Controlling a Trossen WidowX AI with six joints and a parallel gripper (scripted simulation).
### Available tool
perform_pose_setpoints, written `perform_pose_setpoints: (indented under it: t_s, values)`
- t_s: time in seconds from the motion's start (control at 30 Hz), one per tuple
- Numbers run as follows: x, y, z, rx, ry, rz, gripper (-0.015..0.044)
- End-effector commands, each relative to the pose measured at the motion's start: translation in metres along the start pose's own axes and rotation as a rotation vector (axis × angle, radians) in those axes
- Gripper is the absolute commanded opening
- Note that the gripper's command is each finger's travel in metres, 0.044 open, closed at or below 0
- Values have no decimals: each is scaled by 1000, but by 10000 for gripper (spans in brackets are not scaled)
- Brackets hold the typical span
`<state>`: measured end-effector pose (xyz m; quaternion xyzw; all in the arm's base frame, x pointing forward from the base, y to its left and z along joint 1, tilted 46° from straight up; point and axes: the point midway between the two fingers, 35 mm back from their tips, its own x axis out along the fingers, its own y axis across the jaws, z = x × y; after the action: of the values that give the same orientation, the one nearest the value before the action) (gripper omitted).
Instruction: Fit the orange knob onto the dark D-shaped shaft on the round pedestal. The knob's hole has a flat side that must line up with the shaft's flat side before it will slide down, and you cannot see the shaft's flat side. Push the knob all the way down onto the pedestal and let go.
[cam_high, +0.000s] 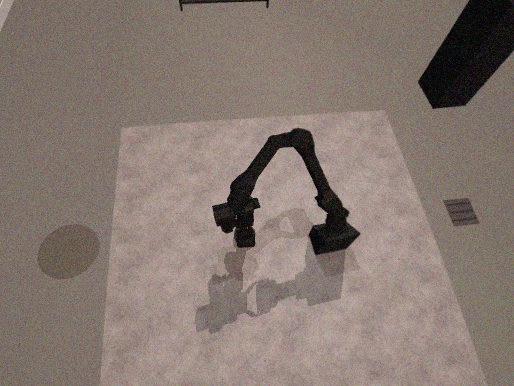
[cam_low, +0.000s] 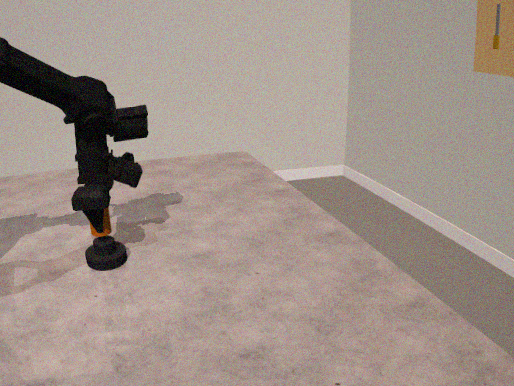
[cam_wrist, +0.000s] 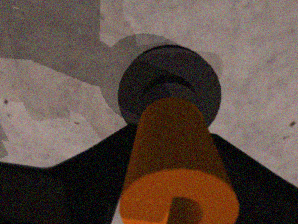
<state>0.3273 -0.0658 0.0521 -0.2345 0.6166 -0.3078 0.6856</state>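
Note:
The orange knob (cam_low: 106, 222) (cam_wrist: 175, 145) is upright between the fingers of my gripper (cam_high: 245, 242) (cam_low: 101, 228) (cam_wrist: 172, 135), which is shut on it. The dark round pedestal (cam_low: 106, 259) (cam_wrist: 132, 90) stands on the table directly below, with a smaller raised step on top. The knob's lower end is right over that step, with at most a small gap in the exterior view. The shaft is hidden by the knob, so I cannot tell whether its tip is inside the hole. In the top view the gripper hides both knob and pedestal.
The mottled pale table top (cam_high: 165, 175) (cam_low: 300, 300) (cam_wrist: 260, 75) carries the arm's base (cam_high: 332, 237), to the right of the gripper in the top view. The arm's shadows fall across the table. The table's edge (cam_low: 360, 239) runs down the right in the exterior view.

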Motion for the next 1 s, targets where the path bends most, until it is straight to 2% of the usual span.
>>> perform_pose_setpoints:
  t_s: [0.0,0.8,0.97]
  values:
    - [-2,1,2,0,-6,-3,0]
    - [-4,-1,2,0,-6,-3,0]
    - [-4,-1,3,-125,-6,-3,0]
